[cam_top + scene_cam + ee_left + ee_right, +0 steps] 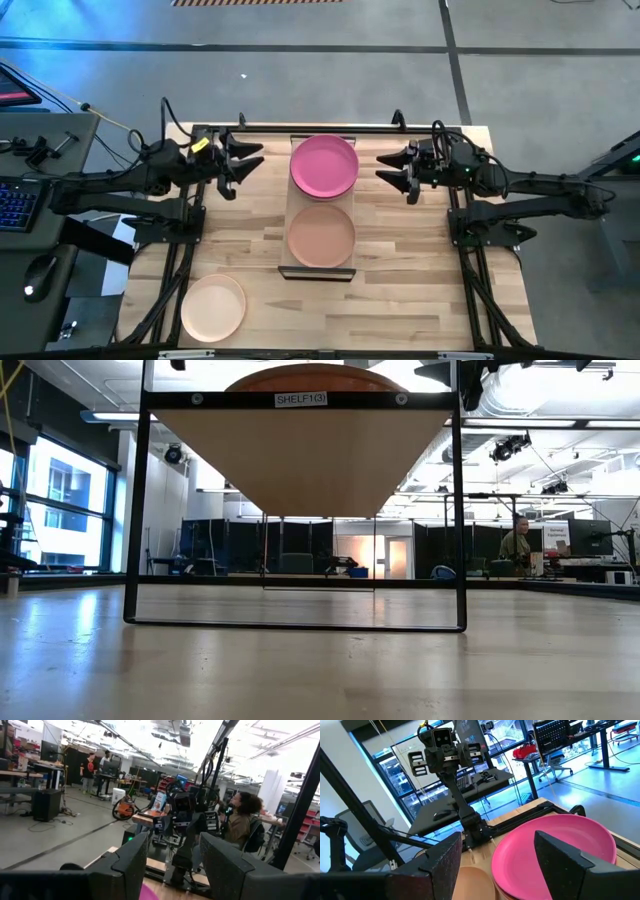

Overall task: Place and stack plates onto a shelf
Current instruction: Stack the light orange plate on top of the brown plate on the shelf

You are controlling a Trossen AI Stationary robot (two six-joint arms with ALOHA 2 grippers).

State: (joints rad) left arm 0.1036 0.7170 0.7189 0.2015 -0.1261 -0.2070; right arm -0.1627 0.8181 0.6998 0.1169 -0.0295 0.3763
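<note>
The shelf (pixel 285 205) is a light-wood board on a thin dark frame in the middle of the table. A magenta plate (pixel 323 163) lies on its far end, on top of at least one other plate whose rim shows beneath it (pixel 520 894). A peach-tan plate (pixel 321 237) lies on the near end. A cream plate (pixel 213 307) rests flat on the table near its near-left corner. My left gripper (pixel 252 161) hovers open left of the magenta plate. My right gripper (pixel 388 171) hovers open on its right, with the magenta plate (pixel 555 852) just ahead of it.
The low view looks along the table at the shelf's frame (pixel 133 510), labelled SHELF1(3), with a plate's underside (pixel 305 375) above it. Black rails run along the table's edges (pixel 330 127). Bare tabletop lies to the right of the shelf (pixel 410 270). People show in the room beyond.
</note>
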